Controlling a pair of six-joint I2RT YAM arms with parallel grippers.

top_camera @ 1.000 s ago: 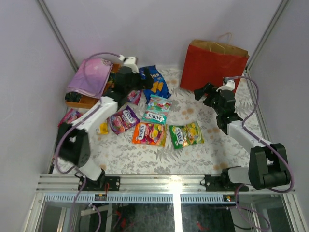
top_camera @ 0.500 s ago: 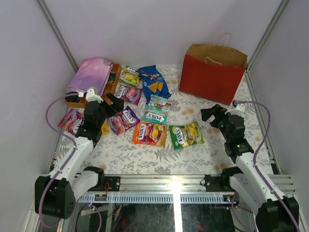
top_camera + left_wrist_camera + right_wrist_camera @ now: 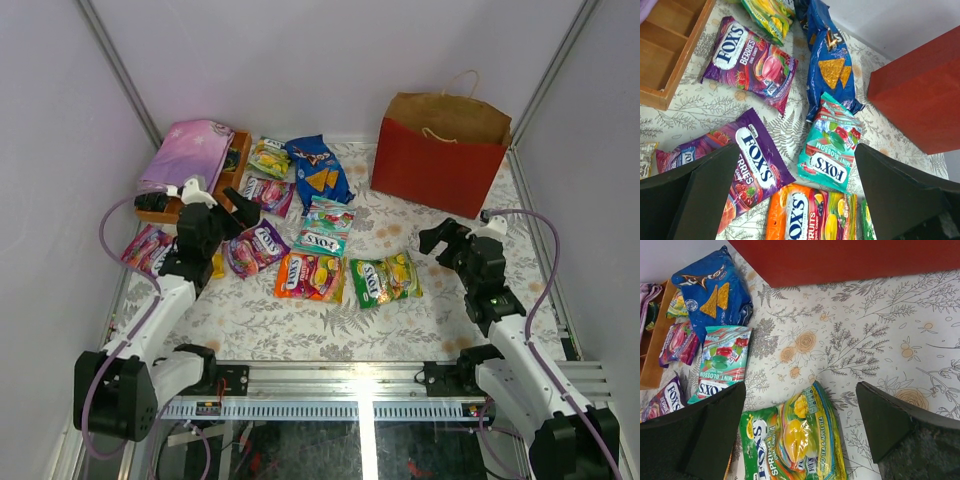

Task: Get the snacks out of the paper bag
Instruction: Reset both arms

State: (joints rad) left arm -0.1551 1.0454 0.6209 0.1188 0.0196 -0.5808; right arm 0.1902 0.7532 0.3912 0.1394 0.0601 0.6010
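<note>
The red paper bag (image 3: 443, 150) stands upright at the back right, its brown mouth open; its inside is hidden. Snacks lie on the table to its left: a blue chip bag (image 3: 318, 170), a teal packet (image 3: 326, 228), an orange packet (image 3: 310, 275), a green-yellow packet (image 3: 385, 279) and purple packets (image 3: 255, 247). My left gripper (image 3: 235, 208) hovers open over the purple (image 3: 747, 160), teal (image 3: 832, 145) and orange (image 3: 800, 215) packets. My right gripper (image 3: 440, 238) hangs open above the green-yellow packet (image 3: 795, 440), in front of the bag (image 3: 850, 257). Neither holds anything.
A wooden tray (image 3: 235, 165) with a folded pink-purple cloth (image 3: 188, 155) sits at the back left. More packets lie by the tray (image 3: 270, 157) and at the left edge (image 3: 147, 248). Walls and metal rails close in both sides.
Both arms have drawn back toward the near edge, the left from the chip bag, the right from the paper bag. The bag now stands free; in the last half second little moved.
</note>
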